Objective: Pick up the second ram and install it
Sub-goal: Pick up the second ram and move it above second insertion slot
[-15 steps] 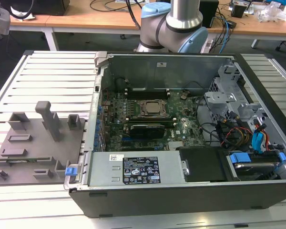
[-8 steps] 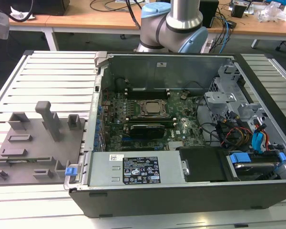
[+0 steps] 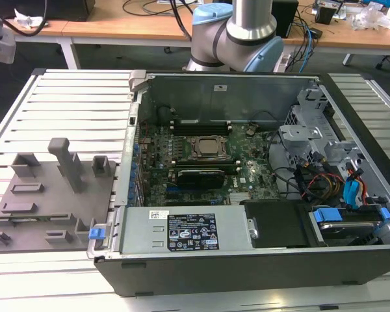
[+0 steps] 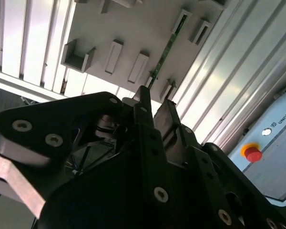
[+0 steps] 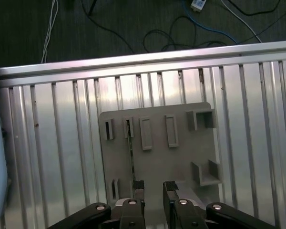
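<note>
Second ram (image 4: 166, 50): long thin green strip, seen edge-on, standing upright in grey slotted tray (image 5: 181, 162), ends seated in slots, running parallel and close to one tray edge.

surface: ribbed aluminium tabletop (image 3: 71, 97) | behind: wooden desk (image 3: 130, 23) strewn with cables (image 3: 305, 45) | below: dark floor (image 5: 19, 38)

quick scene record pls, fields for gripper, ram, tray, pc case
gripper: hovers over the grey tray, jaws open, holding nothing
second ram: stands on edge in a tray slot, not yet picked up, not between the jaws
grey tray: on the ribbed table, at the exterior view's left of the case
computer case: lies open, motherboard exposed
</note>
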`<state>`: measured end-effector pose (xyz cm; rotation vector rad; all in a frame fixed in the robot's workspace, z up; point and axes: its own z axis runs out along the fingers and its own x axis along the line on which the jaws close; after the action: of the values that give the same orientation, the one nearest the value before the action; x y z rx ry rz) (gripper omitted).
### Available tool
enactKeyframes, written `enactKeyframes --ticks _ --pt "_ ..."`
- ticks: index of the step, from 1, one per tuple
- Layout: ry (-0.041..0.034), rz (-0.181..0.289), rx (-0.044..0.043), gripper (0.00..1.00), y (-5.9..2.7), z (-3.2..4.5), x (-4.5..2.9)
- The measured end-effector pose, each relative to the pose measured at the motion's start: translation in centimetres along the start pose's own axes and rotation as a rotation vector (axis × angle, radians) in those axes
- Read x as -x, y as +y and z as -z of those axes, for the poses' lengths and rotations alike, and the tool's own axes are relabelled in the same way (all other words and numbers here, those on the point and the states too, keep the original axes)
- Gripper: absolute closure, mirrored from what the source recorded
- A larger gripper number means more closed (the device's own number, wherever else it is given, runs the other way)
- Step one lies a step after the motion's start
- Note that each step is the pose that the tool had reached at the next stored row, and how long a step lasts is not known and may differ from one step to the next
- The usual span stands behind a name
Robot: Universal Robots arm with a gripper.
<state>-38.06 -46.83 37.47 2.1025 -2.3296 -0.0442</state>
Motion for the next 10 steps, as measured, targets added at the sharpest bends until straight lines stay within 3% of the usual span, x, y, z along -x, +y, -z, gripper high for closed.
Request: enactKeyframes --ticks 10 --pt "0.0 0.0 0.0 0.7 -0.04 -0.99 -0.14"
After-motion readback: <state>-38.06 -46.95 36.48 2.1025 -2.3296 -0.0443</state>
